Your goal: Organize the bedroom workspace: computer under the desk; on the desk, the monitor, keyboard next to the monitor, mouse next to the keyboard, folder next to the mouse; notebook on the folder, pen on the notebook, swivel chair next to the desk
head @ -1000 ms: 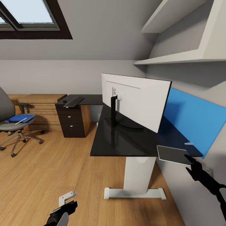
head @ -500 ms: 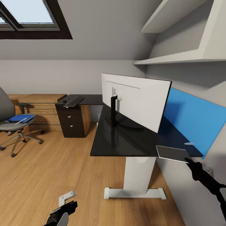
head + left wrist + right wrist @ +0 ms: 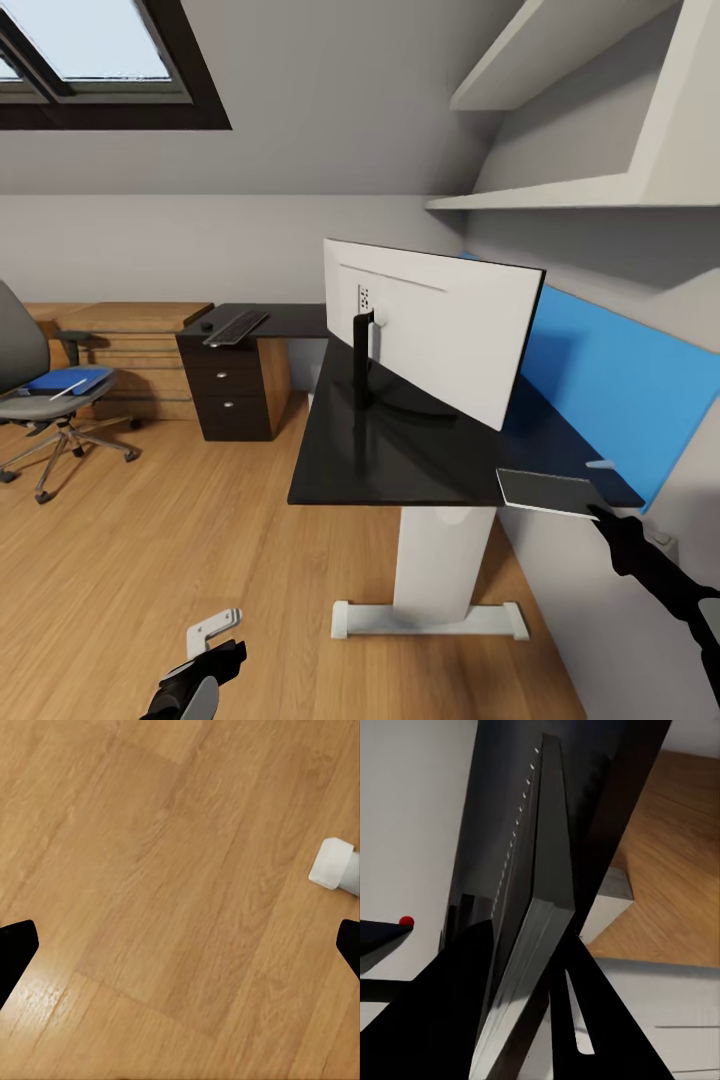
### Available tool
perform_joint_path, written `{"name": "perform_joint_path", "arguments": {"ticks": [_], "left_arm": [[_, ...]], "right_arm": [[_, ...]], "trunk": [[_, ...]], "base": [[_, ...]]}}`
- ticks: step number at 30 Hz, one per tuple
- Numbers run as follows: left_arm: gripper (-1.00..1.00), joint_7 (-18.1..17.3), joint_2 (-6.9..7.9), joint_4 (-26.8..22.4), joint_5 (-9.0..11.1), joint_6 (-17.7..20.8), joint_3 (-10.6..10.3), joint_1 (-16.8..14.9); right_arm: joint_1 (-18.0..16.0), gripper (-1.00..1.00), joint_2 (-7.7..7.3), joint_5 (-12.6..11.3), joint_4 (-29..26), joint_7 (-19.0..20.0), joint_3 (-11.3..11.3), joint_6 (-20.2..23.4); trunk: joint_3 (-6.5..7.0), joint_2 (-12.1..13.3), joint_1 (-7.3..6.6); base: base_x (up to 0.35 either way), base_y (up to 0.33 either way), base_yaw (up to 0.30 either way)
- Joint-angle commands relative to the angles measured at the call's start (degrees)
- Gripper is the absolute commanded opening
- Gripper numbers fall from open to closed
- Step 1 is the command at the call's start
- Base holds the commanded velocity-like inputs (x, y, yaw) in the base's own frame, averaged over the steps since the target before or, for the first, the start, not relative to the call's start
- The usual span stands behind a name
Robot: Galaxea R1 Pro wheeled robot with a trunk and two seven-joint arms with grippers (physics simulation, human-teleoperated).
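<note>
Black desk (image 3: 400,450): monitor (image 3: 440,325) stands on it, white back towards me.
My right gripper (image 3: 529,967): clamped on the grey notebook (image 3: 545,491) at the desk's near corner.
My left gripper (image 3: 180,945): fingers apart above the wooden floor (image 3: 165,870).
Chair (image 3: 35,400): blue folder (image 3: 68,380) and pen (image 3: 68,387) on its seat.

Skylight (image 3: 95,50), dark frame, upper left in sloped ceiling. Two white wall shelves (image 3: 570,190) upper right, one above the other. Low light-wood shelving (image 3: 125,345) along far wall. Dark drawer unit (image 3: 225,392) w/ small round knobs, just beside wood side panel. Wood-plank floor (image 3: 200,540) (image 3: 172,900) throughout.
</note>
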Motion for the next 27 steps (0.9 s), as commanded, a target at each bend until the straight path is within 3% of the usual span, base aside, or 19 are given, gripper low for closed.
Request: {"name": "perform_joint_path", "arguments": {"ticks": [1, 9, 23, 27], "left_arm": [[1.00, 0.5, 0.08, -0.1, 0.5, 0.1, -0.2, 0.0], [1.00, 0.5, 0.08, -0.1, 0.5, 0.1, -0.2, 0.0], [1.00, 0.4, 0.08, -0.1, 0.5, 0.1, -0.2, 0.0], [1.00, 0.4, 0.08, -0.1, 0.5, 0.1, -0.2, 0.0]], "right_arm": [[0.0, -1.00, 0.02, 0.0, 0.0, 0.1, -0.2, 0.4], [0.0, -1.00, 0.02, 0.0, 0.0, 0.1, -0.2, 0.4], [0.0, -1.00, 0.33, 0.0, -0.8, 0.2, -0.1, 0.1], [0.0, -1.00, 1.16, 0.6, -1.9, 0.2, -0.1, 0.0]], "trunk": [[0.13, 0.4, -0.23], [1.56, 3.6, -1.99], [4.08, 9.2, -5.06], [4.44, 10.0, -5.50]], "base": [[0.000, 0.000, 0.000], [-0.080, 0.000, 0.000], [-0.316, 0.000, 0.000], [-0.275, 0.000, 0.000]]}}
